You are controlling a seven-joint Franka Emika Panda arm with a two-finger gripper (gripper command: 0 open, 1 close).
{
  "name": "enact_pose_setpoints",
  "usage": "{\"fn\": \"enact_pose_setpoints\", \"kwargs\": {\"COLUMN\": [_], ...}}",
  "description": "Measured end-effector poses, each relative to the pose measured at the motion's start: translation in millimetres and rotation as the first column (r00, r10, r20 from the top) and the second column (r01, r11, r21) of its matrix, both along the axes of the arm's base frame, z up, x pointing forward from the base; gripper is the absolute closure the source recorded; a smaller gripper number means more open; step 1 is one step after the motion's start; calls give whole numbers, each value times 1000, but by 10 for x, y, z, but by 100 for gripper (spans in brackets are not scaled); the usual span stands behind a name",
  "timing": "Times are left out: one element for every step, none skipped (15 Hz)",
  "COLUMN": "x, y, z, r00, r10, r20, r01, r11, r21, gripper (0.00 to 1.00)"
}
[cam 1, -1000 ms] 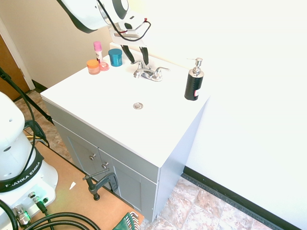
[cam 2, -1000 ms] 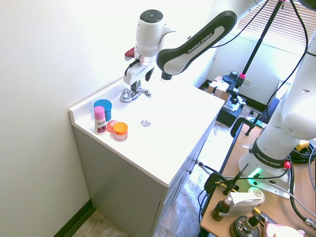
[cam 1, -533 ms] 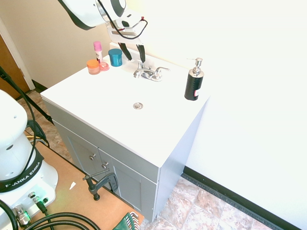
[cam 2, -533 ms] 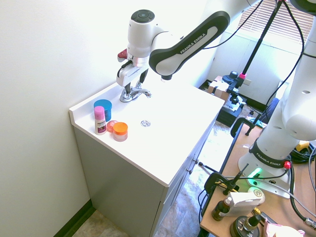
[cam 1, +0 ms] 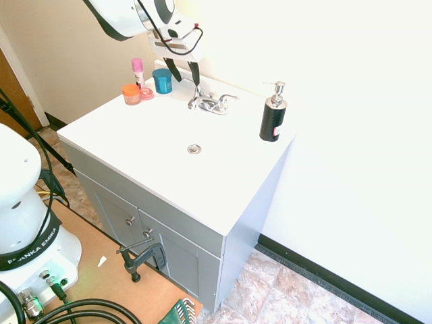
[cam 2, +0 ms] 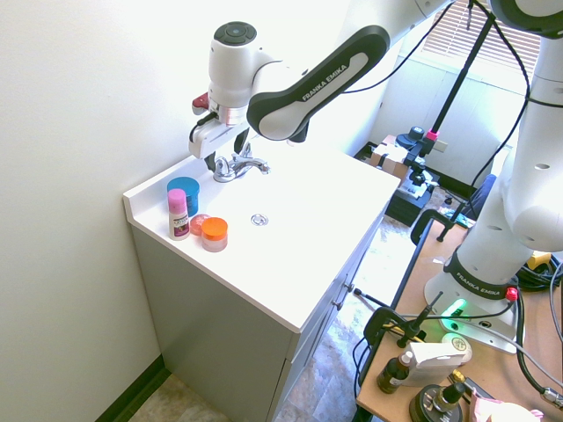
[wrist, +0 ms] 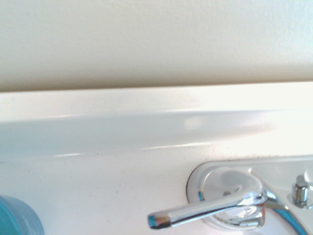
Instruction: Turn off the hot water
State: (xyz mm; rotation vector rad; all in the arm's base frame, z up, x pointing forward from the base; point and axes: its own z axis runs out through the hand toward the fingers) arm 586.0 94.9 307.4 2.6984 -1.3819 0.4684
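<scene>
First exterior view shows the end effector (cam 1: 183, 71), fingers spread and empty, has drifted left, now over the hot water lever (cam 1: 196, 102) at the counter's (cam 1: 135, 135) back; contact looks imminent

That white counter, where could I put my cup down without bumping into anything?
The counter is bare around the drain, from the front edge up toward the faucet. There is also room between the faucet and the soap bottle. The back corner is crowded with the blue cup, pink bottle, orange jar and the gripper.
</scene>
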Motion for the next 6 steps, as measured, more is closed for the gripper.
{"fn": "enact_pose_setpoints", "kwargs": {"x": [-63,-165,-293,-458,-639,-817], "y": [-78,-195,-325,-466,-589,-674], "z": [50,150,263,377,458,490], "r00": [1000,999,999,998,997,996], "r10": [-16,-33,-49,-65,-79,-85], "r20": [-9,-10,-9,-7,-9,-21], "r01": [16,34,49,65,79,87], "r11": [1000,998,997,995,992,990], "r21": [24,45,64,79,93,109], "gripper": [0,0,0,0,0,0]}}
